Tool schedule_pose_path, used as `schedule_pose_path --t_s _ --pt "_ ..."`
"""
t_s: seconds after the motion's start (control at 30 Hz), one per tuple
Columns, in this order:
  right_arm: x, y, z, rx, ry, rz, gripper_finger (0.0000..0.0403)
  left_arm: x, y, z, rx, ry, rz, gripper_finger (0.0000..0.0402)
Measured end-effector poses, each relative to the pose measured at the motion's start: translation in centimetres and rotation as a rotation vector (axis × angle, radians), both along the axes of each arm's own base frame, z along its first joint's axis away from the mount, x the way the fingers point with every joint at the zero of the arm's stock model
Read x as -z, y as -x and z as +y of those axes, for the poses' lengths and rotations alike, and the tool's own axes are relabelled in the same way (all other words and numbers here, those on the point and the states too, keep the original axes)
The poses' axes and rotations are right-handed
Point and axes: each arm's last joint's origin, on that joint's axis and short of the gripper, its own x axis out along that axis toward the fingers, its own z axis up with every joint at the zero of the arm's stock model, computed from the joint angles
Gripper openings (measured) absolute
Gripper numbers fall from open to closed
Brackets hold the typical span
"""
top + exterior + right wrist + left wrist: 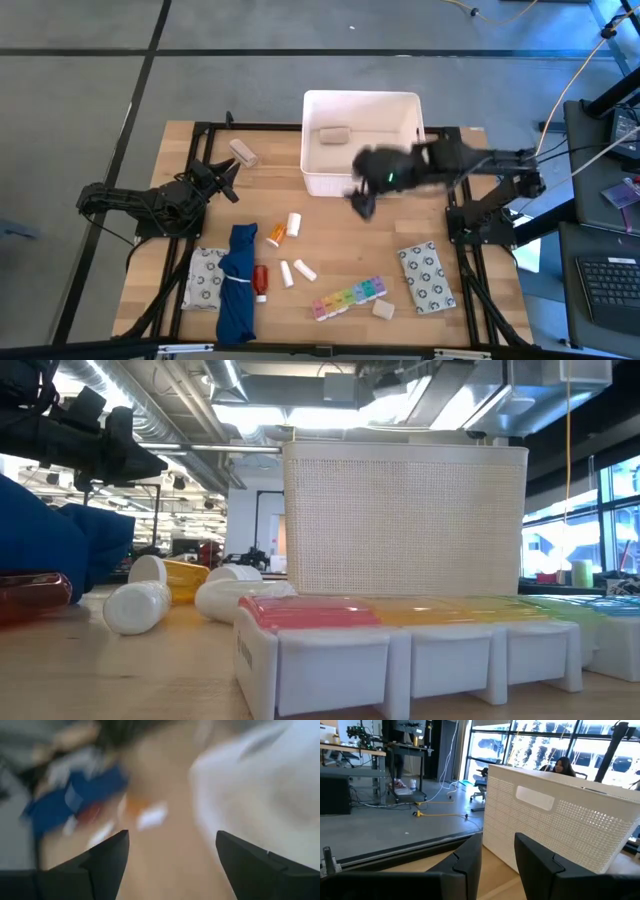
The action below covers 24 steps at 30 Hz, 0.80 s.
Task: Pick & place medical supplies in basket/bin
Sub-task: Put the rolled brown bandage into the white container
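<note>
While the left gripper (228, 180) waits over the left edge of the worktop (330, 240), its jaws a little apart and holding nothing, the right gripper (362, 203) hangs just off the middle of the white bin's near side, jaws spread wide and empty. That bin stands at the far middle of the worktop, its long side running left to right, with one pale gauze roll (333, 134) lying inside near its far left corner.

A second gauze roll (243, 152) lies outside, left of the bin, slanted. Nearer, between the right gripper and most of the supplies, only bare wood shows. An orange pill bottle (275, 235) and a white pill bottle (294, 224) sit close together near the middle; two more small white bottles (296, 271) lie tipped over a little nearer. A red tube (260, 281) lies with its long axis running near to far, touching the blue cloth bundle (238, 282), which stretches the same way. Left of the cloth is a grey-patterned packet (204, 279); another patterned packet (427, 276) lies at the near right, slightly slanted. The rainbow pill organizer (348, 298) runs left to right, tilted, with a small pale block (382, 310) just beside its right end.

No writing can be read on any of it. A person (563, 766) sits in the room beyond the bin.
</note>
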Motion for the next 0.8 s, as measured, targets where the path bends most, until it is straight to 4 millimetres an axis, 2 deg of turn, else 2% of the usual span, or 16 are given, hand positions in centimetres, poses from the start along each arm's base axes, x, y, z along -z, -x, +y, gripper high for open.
schedule_pose_path --t_s 0.07,0.2,0.3,0.47,0.6,0.8 --pt "1.4 0.2 2.9 -0.062 -0.075 0.119 0.0298 0.0 0.0 0.0 -0.001 0.0 0.0 0.0111" --pt "4.4 0.4 9.0 -0.111 -0.117 0.296 0.0298 0.0 0.0 0.0 0.0 -0.009 0.01 0.0111" --pt "6.7 0.3 13.1 -0.103 -0.13 0.367 0.0298 0.0 0.0 0.0 -0.001 -0.016 0.02 0.0111" --pt "11.8 -0.4 19.2 -0.117 -0.095 0.446 0.0298 0.0 0.0 0.0 -0.001 -0.017 0.02 0.0111" --pt "16.5 -0.4 22.6 -0.148 -0.064 0.569 0.0298 0.0 0.0 0.0 0.0 -0.017 0.02 0.0111" --pt "20.9 -0.2 25.0 -0.134 -0.076 0.714 0.0298 0.0 0.0 0.0 0.0 -0.017 0.02 0.0111"
